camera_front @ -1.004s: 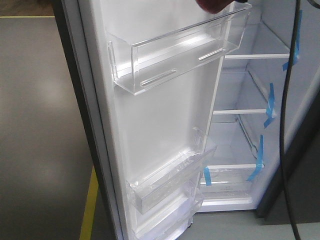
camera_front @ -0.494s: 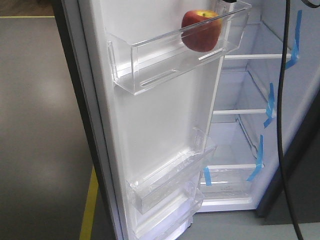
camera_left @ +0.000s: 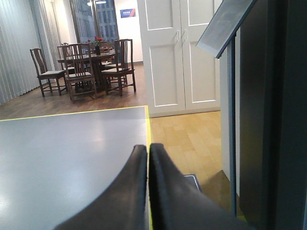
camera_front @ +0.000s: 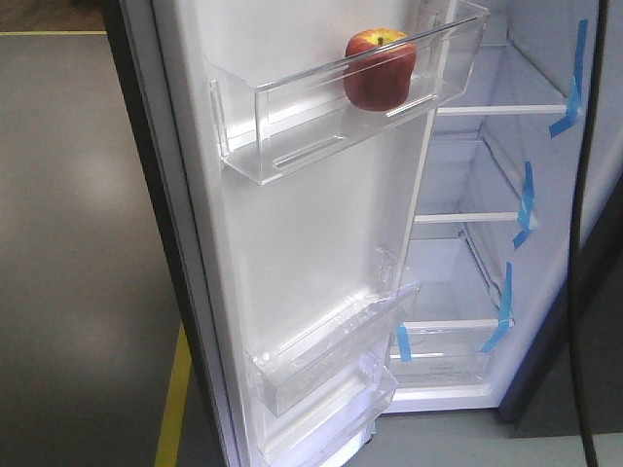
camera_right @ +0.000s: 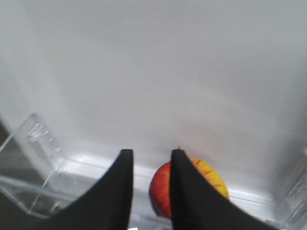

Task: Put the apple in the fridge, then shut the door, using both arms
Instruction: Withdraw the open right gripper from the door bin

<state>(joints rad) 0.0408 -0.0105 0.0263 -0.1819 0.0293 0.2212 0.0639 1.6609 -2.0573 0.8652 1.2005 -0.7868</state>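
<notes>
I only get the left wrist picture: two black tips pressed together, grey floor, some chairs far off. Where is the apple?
Observer: The front view shows the apple sitting in the top clear bin on the inside of the door.
Operator: Is anything holding it?
Observer: No. In the right wrist view the right pincer is close to it, jaws apart, with nothing between them.
Operator: And is the door shut?
Observer: No, the fridge stands open. The front view looks past the door onto white walls, glass shelves and blue tape strips.
</notes>
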